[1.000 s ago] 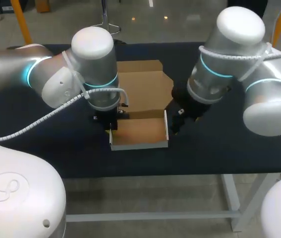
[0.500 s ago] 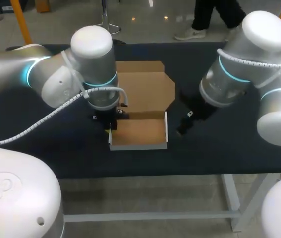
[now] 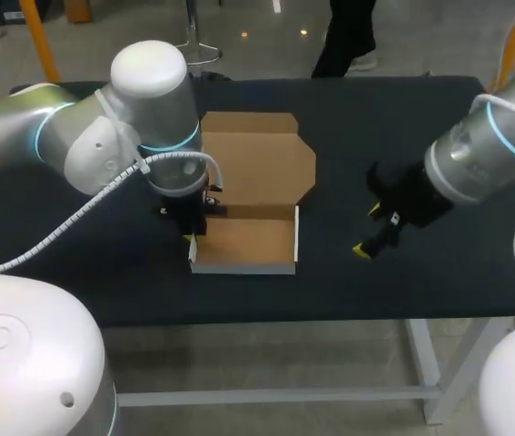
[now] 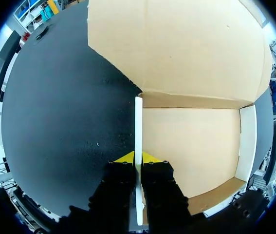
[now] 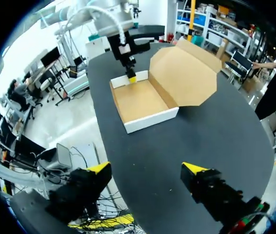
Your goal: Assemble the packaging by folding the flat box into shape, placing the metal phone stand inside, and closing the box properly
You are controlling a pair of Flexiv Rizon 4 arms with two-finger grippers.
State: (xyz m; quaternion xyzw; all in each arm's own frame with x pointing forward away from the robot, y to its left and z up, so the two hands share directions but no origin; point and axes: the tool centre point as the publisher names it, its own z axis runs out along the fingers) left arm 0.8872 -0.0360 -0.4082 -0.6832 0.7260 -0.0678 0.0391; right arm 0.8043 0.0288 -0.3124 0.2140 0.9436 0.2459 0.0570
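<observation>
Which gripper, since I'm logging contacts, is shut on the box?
The left gripper: its tips pinch an upright side wall of the box from both sides. The right gripper hangs open over the table, apart from the box.

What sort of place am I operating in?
Likely a robot lab workbench: a black table, a half-folded cardboard box, the left gripper shut on its wall, and the right gripper open.

Brown, white-walled box, black table
</observation>
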